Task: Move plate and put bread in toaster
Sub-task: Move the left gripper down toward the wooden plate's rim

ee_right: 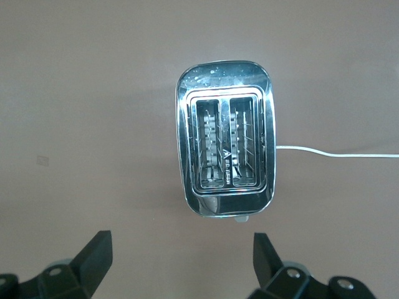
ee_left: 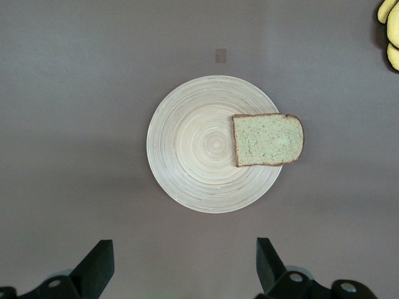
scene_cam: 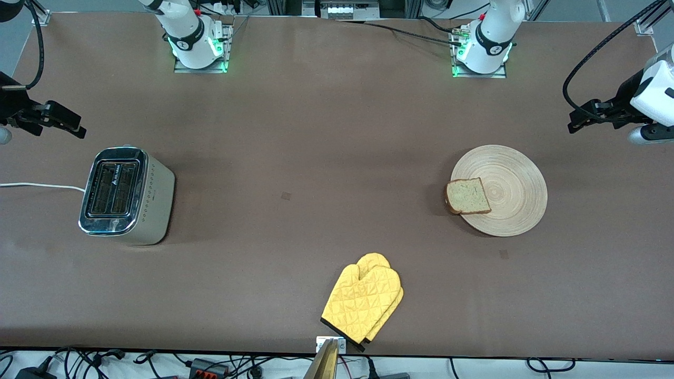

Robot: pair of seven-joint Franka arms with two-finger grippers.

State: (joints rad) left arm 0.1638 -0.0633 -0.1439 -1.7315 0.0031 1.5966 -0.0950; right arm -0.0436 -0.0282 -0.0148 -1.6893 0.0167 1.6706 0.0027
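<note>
The light-wood plate lies toward the left arm's end of the table. The slice of brown bread lies flat on it, overhanging its rim on the side toward the right arm's end. The toaster stands toward the right arm's end, both slots empty. My left gripper hangs open and empty in the air beside the plate, at the table's end. The left wrist view shows the plate, the bread and my left gripper. My right gripper hangs open and empty near the toaster, as the right wrist view shows.
A pair of yellow quilted oven mitts lies at the table's edge nearest the front camera, midway between the arms. The toaster's white cord runs off the table's end. Brown table lies between toaster and plate.
</note>
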